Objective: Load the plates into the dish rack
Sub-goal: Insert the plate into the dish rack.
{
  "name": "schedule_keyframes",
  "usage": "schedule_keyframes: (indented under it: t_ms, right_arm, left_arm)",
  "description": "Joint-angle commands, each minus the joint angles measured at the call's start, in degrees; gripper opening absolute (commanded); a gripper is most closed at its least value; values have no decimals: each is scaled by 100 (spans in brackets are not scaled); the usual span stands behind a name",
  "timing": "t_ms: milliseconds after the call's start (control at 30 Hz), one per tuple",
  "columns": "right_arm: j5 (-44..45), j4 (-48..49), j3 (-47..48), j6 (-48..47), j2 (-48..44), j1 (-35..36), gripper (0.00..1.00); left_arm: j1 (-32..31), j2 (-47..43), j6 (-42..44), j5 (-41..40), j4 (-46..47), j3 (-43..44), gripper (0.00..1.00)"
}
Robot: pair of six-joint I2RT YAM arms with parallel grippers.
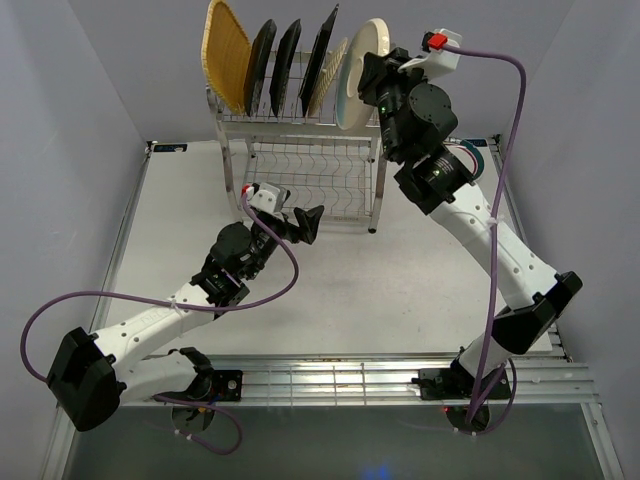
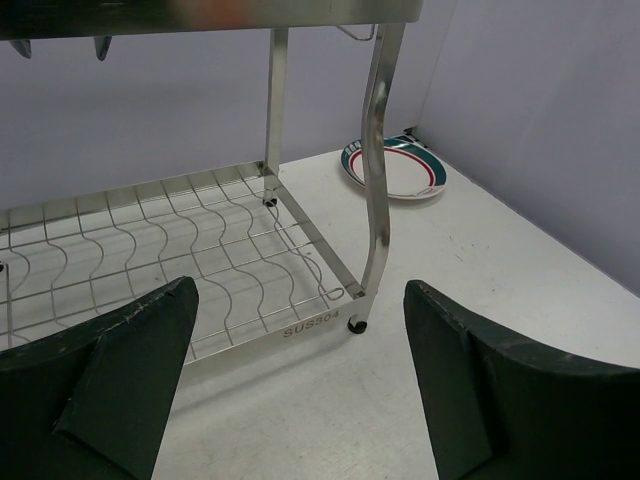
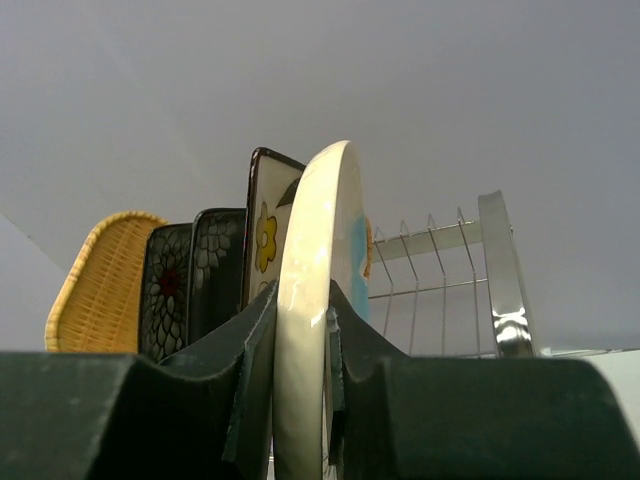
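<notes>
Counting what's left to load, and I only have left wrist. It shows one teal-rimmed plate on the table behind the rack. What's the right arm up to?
Observer: The right gripper has its jaws shut on the cream-blue round plate, held on edge at the right end of the dish rack top tier.
Operator: Others up there?
Observer: Five, all on edge: a woven plate far left, two black flowered plates, the cream floral square plate and a second woven plate.
Operator: Round one seated in a slot?
Observer: Can't tell. The jaws hide its lower edge in the right wrist view, and the top view doesn't settle it.
</notes>
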Motion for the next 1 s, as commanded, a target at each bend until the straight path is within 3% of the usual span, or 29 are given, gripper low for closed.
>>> schedule_keyframes:
  t_ms: [0, 133, 433, 967]
  right_arm:
    - [-126, 1080, 491, 500, -5, -171, 8]
    - [-135, 1289, 473, 677, 171, -339, 8]
    - [-108, 1247, 1544, 132, 997, -418, 8]
    - [-178, 1290, 2565, -791, 2017, -471, 8]
  left_arm:
    - [-20, -188, 34, 89, 99, -52, 94]
    - [-20, -205, 34, 107, 100, -52, 94]
    - [-20, -162, 34, 133, 100, -52, 94]
    - [-11, -91, 69, 177, 108, -35, 94]
